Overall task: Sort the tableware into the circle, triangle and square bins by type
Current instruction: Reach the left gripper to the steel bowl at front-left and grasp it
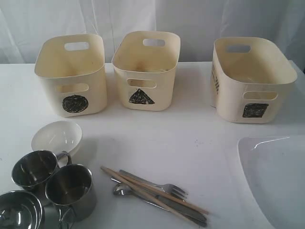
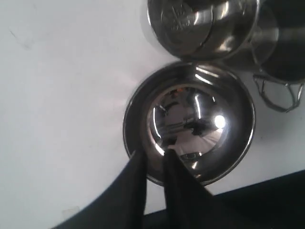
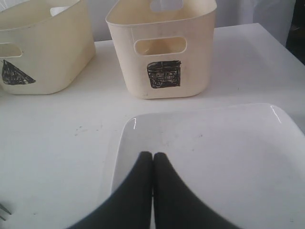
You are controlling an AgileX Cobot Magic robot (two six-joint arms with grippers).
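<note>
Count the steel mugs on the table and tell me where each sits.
2, both at the table's front left: one mug just in front of the white bowl, a second to its right. More may lie out of view.

white table (image 1: pixel 190 138), pale curtain (image 1: pixel 119 19) behind

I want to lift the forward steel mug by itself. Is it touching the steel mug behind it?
Touching. The exterior view shows the forward shiny steel mug pressed rim to wall against the rear shiny steel mug, with no table showing between them.
</note>
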